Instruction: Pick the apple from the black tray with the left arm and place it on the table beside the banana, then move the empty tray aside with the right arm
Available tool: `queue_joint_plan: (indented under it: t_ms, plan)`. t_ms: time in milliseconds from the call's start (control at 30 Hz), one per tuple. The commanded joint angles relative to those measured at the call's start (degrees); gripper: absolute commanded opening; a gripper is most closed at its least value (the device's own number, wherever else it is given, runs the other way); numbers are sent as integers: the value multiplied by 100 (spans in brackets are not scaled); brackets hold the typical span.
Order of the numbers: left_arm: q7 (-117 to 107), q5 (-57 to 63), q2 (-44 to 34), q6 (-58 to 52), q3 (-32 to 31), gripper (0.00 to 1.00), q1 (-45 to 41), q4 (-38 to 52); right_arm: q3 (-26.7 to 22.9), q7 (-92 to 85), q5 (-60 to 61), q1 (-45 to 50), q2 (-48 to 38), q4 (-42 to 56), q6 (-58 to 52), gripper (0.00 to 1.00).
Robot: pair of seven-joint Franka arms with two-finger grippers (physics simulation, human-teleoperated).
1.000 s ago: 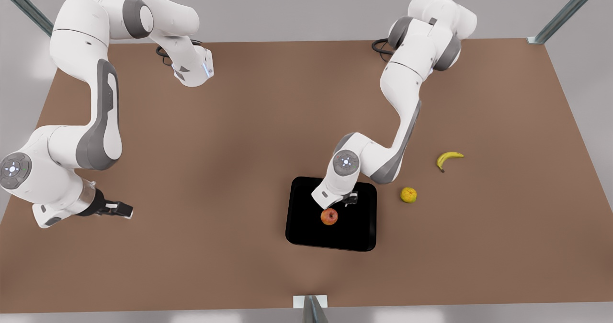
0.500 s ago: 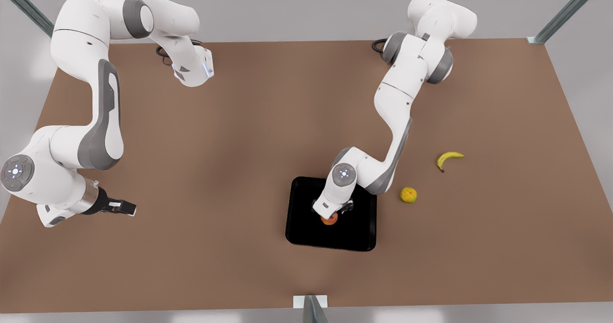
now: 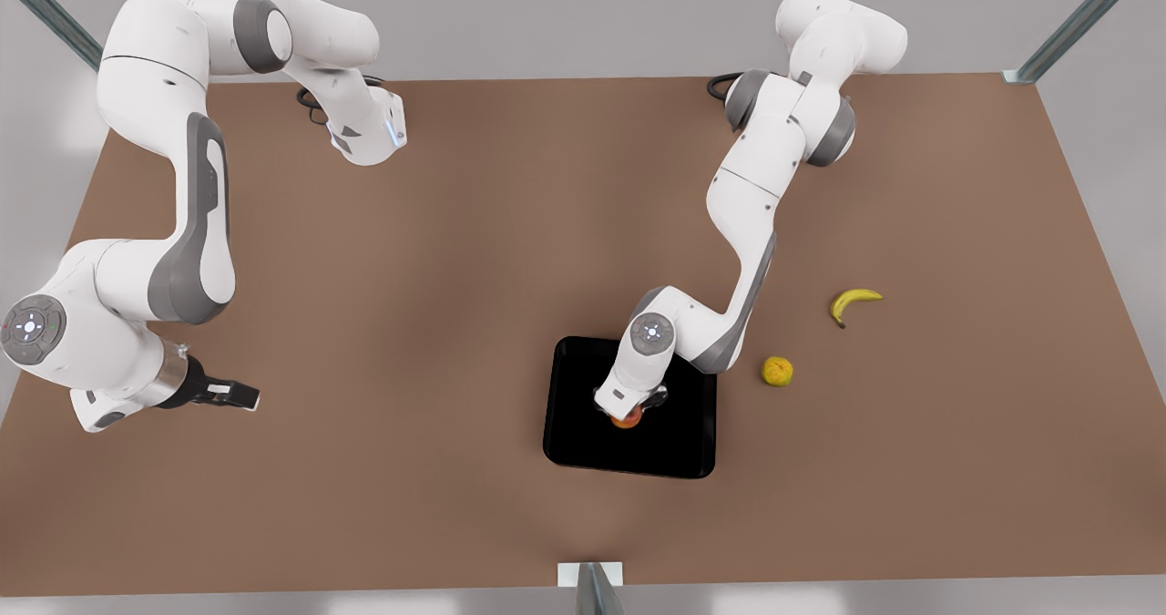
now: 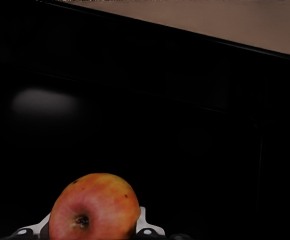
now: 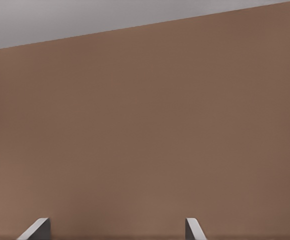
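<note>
orange (image 3: 777, 371) between tray (image 3: 692, 451) and banana (image 3: 853, 302)

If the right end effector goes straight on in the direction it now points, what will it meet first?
Probably nothing close. The right end effector, open and waiting at the front view's left, points along the bare table toward the black tray. The right wrist view shows bare table ahead, so the tray looks like the first obstacle, though height is unclear.
</note>
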Motion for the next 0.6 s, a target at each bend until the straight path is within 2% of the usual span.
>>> queue_joint_plan:
  t_ms: [0,67,167,267,300,400,467,500,533,567]
  plan:
    - [-260,13,-9,21,0,60,1,3,0,17,6,0,-8,11,-3,100]
    - [-260,22,-106,-242,0,60,-8,3,0,17,6,0,-8,3,-3,100]
    - [337,75,-844,-1780,18,61,167,3,0,17,6,0,-8,3,-3,100]
    - [2726,-294,-1529,-3204,-44,61,1256,12,62,17,-3,26,-34,3,-328,100]
    - [3579,-364,-1574,-3346,-35,61,1635,12,88,121,-3,44,-95,11,-618,100]
    - [5636,-417,-1477,-3065,-35,61,2478,-216,35,2370,24,808,-500,90,-1084,100]
    - [6313,-391,-1582,-2537,-9,61,2795,-674,167,3022,32,967,-518,275,-1233,100]
    - [6717,-382,-1626,-2502,-9,61,2988,-744,464,3504,24,976,-509,362,-1216,100]
    - [6762,-382,-1932,-2065,-9,61,3042,-1356,676,3716,32,993,-483,398,-1102,100]
    - [6754,-391,-2425,-1211,0,61,3076,-2359,1027,4760,6,1081,-439,451,-734,100]
